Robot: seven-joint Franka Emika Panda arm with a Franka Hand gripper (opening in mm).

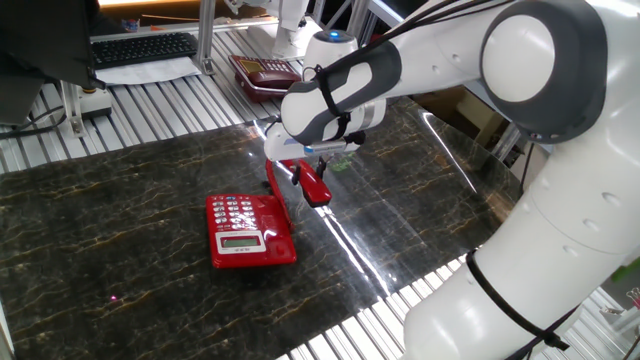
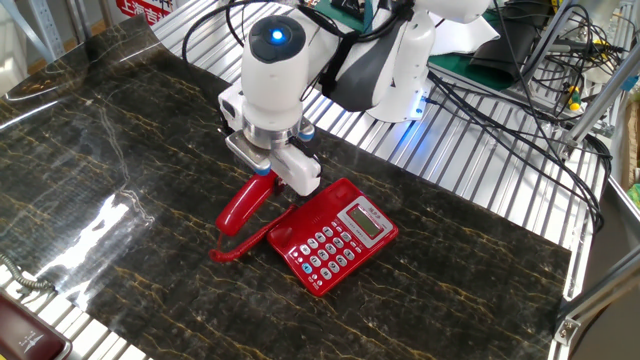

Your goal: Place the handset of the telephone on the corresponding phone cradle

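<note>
Gripping the handset (image 1: 311,184) in my gripper (image 1: 305,170), clamped at one end, just beside the telephone (image 1: 248,230) | other fixed view: handset (image 2: 245,204) slants below my gripper (image 2: 275,177), alongside the telephone (image 2: 331,236), off its phone cradle (image 2: 296,216).

Pincer (image 2: 268,176) downward, jaws clamped

The pincer (image 2: 275,172) hides the handset's (image 2: 243,203) upper end.
</note>
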